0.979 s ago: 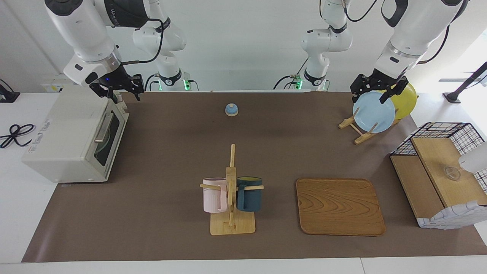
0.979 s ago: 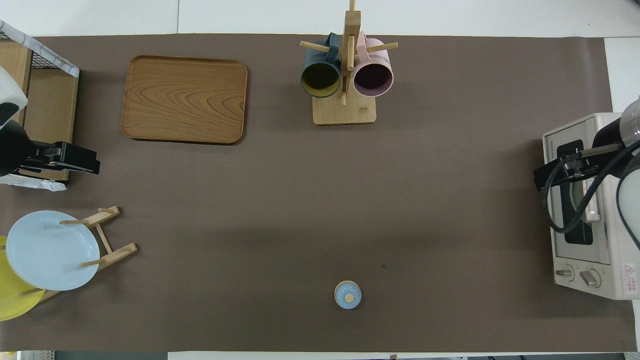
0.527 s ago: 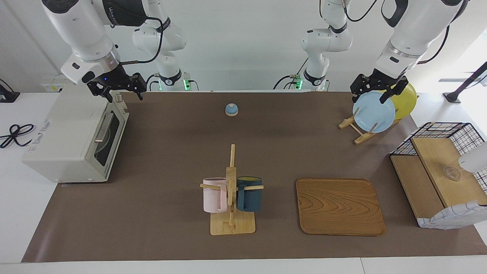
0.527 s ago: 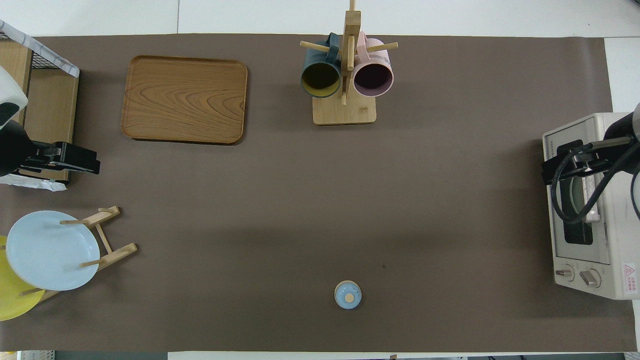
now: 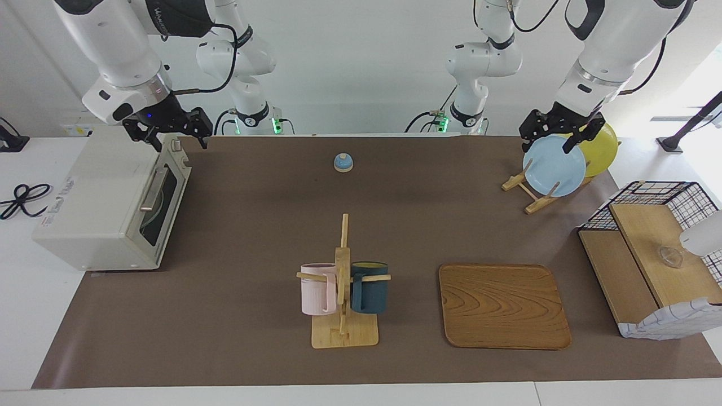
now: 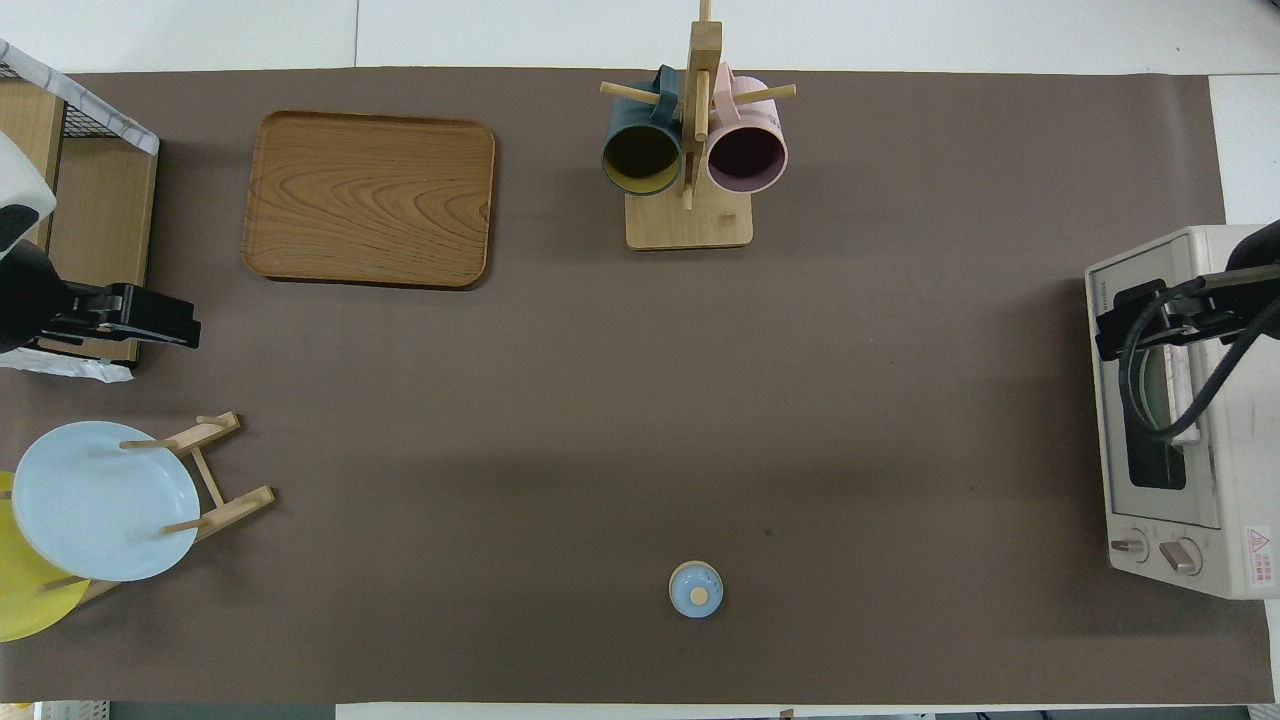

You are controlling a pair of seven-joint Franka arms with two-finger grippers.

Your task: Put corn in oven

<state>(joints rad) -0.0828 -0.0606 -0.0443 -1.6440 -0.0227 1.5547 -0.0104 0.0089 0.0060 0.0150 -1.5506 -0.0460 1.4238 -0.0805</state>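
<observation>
No corn shows in either view. The off-white oven (image 5: 107,197) stands at the right arm's end of the table with its glass door (image 6: 1150,420) shut; something round and pale shows dimly through the window. My right gripper (image 5: 177,141) hangs open and empty above the oven's robot-side top corner, over the door's upper edge in the overhead view (image 6: 1108,335). My left gripper (image 5: 547,148) waits open and empty high beside the wire-sided shelf, and it shows in the overhead view (image 6: 185,330) as well.
A wooden rack (image 5: 533,194) holds the blue plate and a yellow plate (image 5: 601,149). A mug tree (image 5: 343,282) carries a pink and a dark blue mug. A wooden tray (image 5: 503,307), a small blue knob-topped dome (image 5: 343,162) and a wire-sided shelf (image 5: 648,265) also stand on the brown mat.
My right gripper has risen slightly and drawn back over the oven, toward the right arm's end of the table. The left arm has not moved.
</observation>
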